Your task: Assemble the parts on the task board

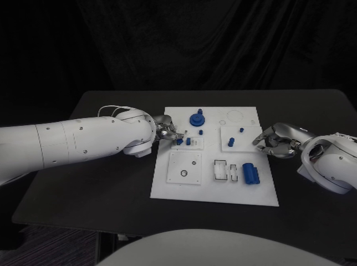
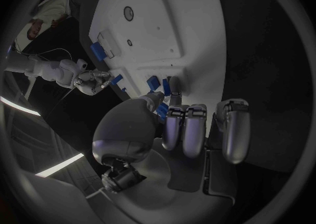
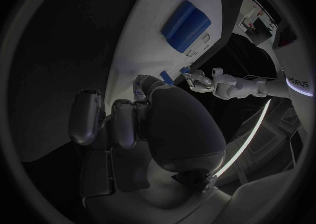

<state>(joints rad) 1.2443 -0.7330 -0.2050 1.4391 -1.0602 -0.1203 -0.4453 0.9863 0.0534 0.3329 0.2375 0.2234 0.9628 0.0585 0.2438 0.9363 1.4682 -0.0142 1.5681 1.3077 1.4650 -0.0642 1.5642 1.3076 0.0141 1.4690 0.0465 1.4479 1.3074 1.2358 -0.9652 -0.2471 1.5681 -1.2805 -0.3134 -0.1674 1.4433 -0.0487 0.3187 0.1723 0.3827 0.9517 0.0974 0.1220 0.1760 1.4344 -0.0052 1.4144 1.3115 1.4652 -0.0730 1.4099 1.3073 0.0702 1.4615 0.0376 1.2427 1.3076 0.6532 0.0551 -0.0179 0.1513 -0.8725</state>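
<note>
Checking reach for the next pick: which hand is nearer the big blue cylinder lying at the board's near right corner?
Right. The right hand hovers just off the task board edge beside the blue cylinder; the left hand is across the board at its left side.

Task board (image 1: 214,188): looking like smooth white plastic, matt.
Parts (image 1: 250,173): showing as blue plastic, slightly glossy.
Table (image 1: 106,183): presenting a matt black top.
Left hand (image 1: 167,132), right hand (image 1: 276,142): gleaming like polished silver metal.
Arms (image 1: 66,141): shining as smooth white plastic shells.
Backdrop (image 1: 178,44): hanging as dark cloth.
</note>
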